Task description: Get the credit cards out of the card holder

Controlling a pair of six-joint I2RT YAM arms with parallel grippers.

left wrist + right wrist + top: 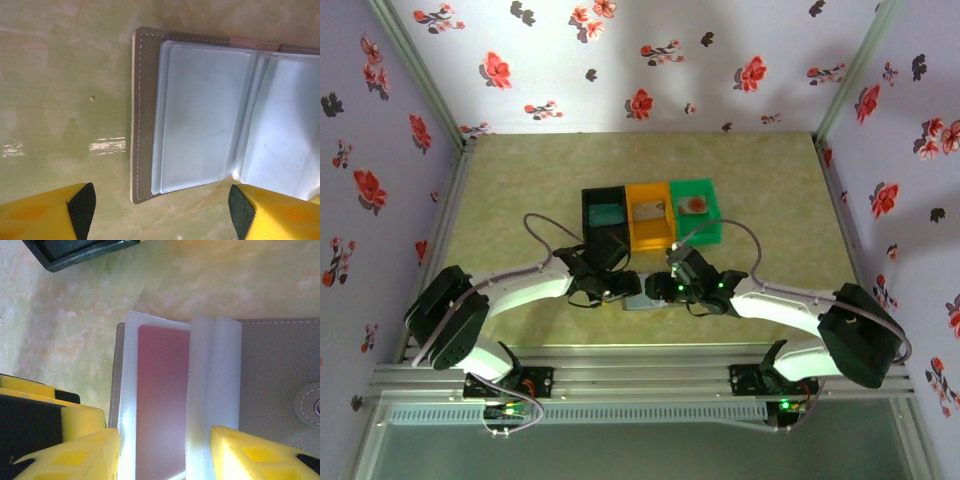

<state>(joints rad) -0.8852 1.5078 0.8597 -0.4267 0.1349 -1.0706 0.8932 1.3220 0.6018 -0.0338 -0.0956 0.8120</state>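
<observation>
The card holder [642, 300] lies open on the table between both grippers. In the left wrist view its grey-brown cover [144, 150] carries clear sleeves [205, 115] that look empty. My left gripper [162, 210] hangs open just off its near edge, touching nothing. In the right wrist view a reddish credit card [162, 405] sits inside a clear sleeve of the card holder [280, 370]. My right gripper [165, 455] is open, its yellow fingers [95, 455] on either side of that sleeve. Other credit cards lie in the bins: a teal one [608, 213], a grey one [653, 209] and a pale one with a red blot [693, 205].
A black bin [605, 222], an orange bin [651, 218] and a green bin [698, 212] stand side by side just beyond the card holder. The black bin's corner [75, 252] shows ahead of my right gripper. Flowered walls close in the table on three sides.
</observation>
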